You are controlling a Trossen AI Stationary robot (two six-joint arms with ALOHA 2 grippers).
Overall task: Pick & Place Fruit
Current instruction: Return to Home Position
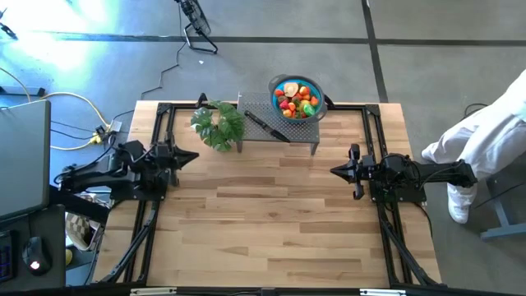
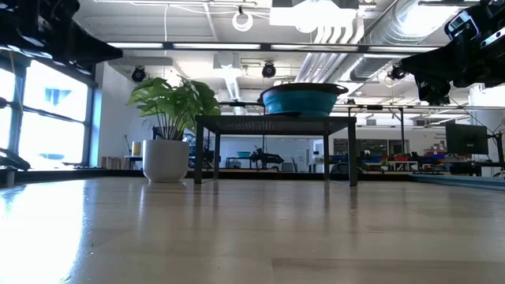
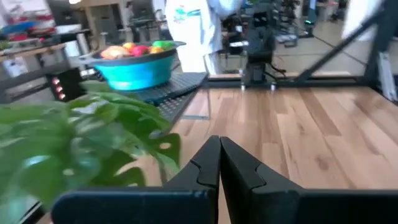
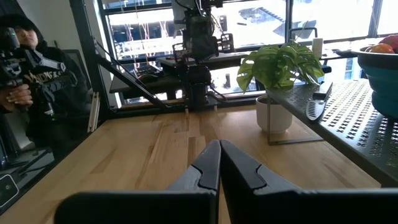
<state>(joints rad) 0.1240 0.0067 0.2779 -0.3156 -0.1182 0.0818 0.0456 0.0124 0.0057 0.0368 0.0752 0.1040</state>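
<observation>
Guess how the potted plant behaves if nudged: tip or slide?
Probably top-heavy: the potted plant spreads leaves wider than its small white pot, so a high push likely tips it. A low push probably slides it on the smooth wooden table. Leaves look floppy, a poor grip.

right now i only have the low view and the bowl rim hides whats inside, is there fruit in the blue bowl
observer: yes. From the high view, the blue bowl on the shelf is heaped with the fruit: red, orange, yellow and green pieces.
operator: ok and the grippers, i just see dark bits in the top corners, are they holding anything
observer: no. The wrist views show the left gripper and the right gripper both shut on nothing, each out over its own side of the table.
</observation>
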